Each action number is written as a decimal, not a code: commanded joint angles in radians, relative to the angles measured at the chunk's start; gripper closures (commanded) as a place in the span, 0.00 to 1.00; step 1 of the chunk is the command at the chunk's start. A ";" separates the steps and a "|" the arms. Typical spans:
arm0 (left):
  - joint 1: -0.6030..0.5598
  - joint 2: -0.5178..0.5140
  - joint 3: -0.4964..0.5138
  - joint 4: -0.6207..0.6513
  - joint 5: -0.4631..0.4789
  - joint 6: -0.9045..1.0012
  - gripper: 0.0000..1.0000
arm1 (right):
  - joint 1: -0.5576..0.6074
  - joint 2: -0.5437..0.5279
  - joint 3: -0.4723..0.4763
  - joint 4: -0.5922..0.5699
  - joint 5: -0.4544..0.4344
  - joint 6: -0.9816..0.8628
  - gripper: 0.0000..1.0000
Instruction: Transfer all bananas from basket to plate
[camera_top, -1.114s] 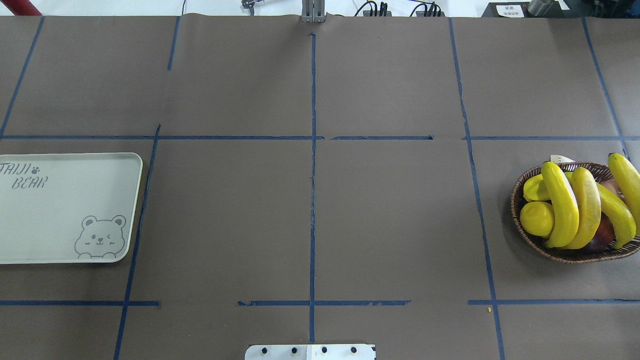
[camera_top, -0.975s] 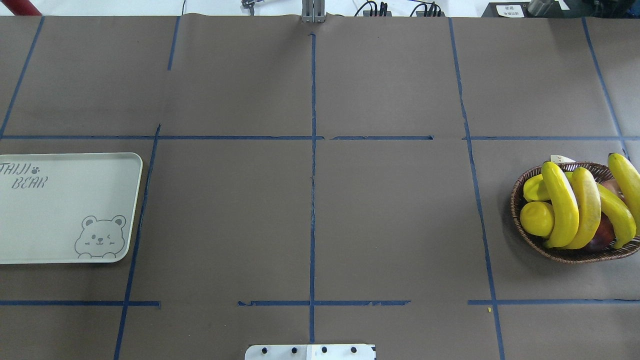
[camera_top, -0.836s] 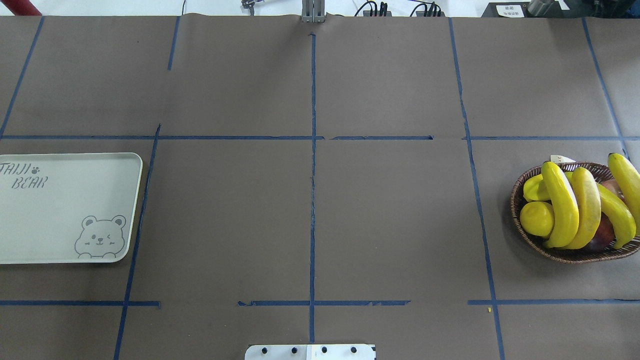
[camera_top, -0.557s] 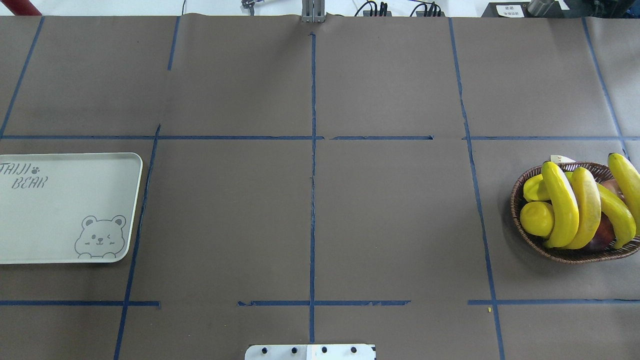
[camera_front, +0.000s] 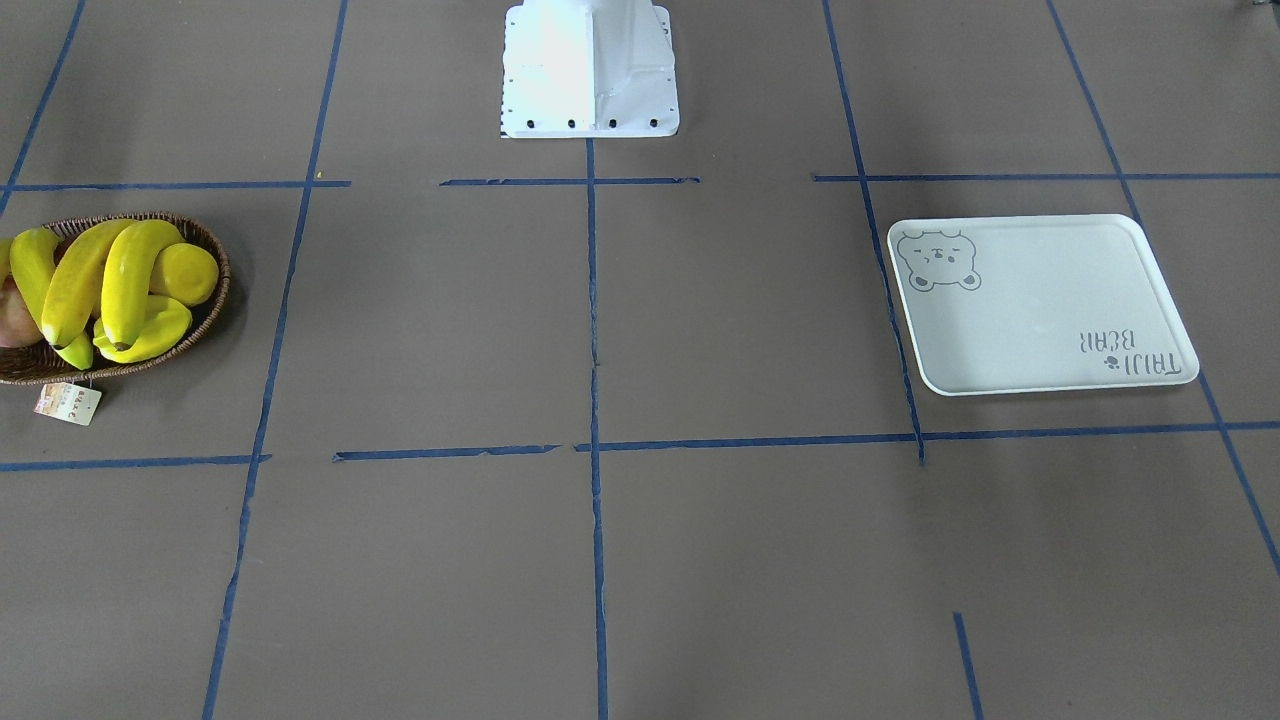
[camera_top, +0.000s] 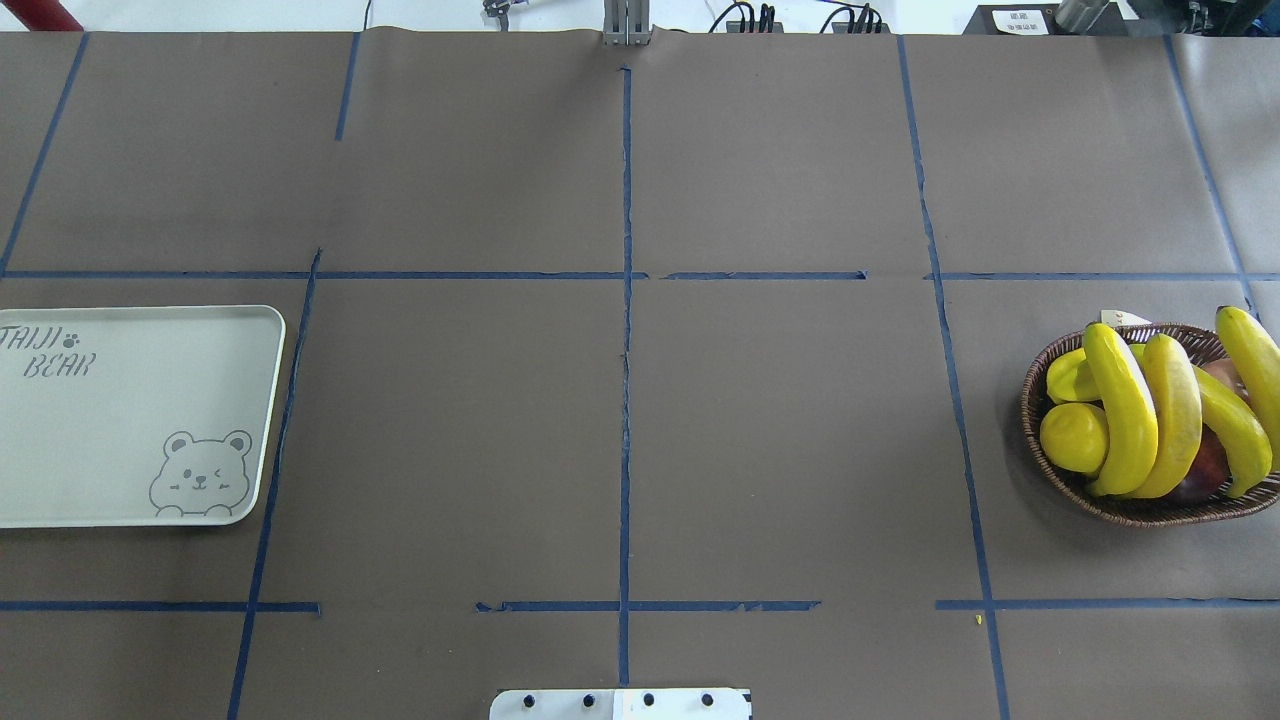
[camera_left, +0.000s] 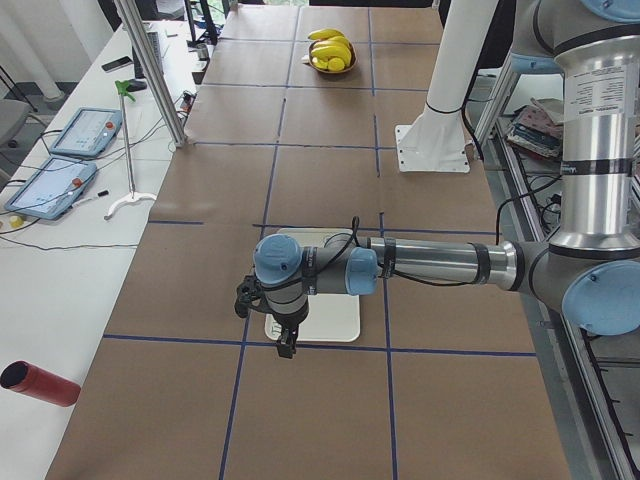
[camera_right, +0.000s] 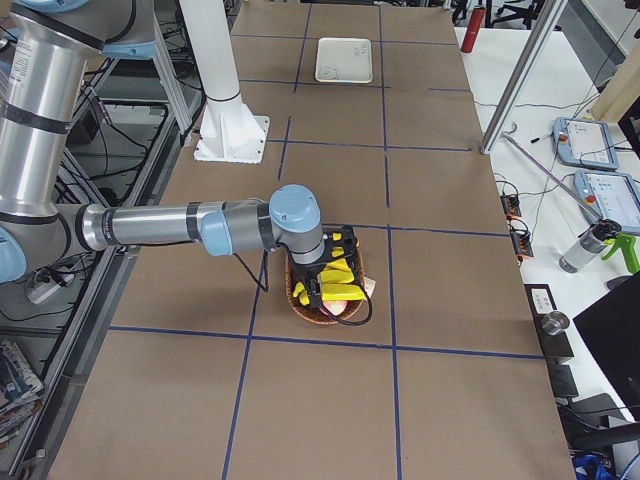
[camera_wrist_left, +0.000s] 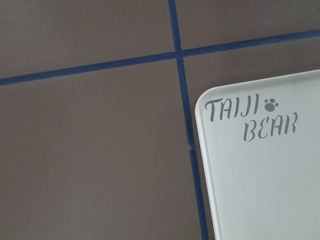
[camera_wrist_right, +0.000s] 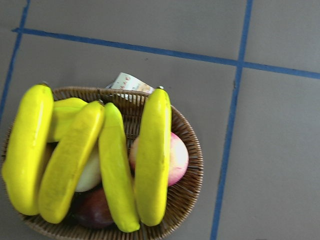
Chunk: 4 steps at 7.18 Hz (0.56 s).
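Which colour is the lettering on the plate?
Grey lettering on the pale plate; left wrist view shows it best.

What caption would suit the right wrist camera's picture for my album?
Four yellow bananas piled over other fruit in a wicker basket.

Four bananas (camera_top: 1125, 410), one lemon (camera_top: 1072, 438), one wicker basket (camera_top: 1130, 512), one paper tag (camera_front: 68, 403), one plate (camera_top: 120, 420), two robot arms (camera_left: 430, 265), one surface (camera_top: 780, 430).

Opposed overhead, front views sharing basket (camera_top: 1140, 514)
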 joint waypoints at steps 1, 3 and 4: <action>0.000 0.001 0.004 0.000 -0.001 -0.001 0.00 | -0.153 -0.001 0.102 0.082 0.007 0.281 0.00; 0.000 0.001 0.004 0.000 -0.001 -0.003 0.00 | -0.348 -0.004 0.107 0.307 -0.092 0.629 0.00; 0.000 0.001 0.004 -0.002 -0.001 -0.004 0.00 | -0.448 -0.004 0.125 0.335 -0.167 0.723 0.00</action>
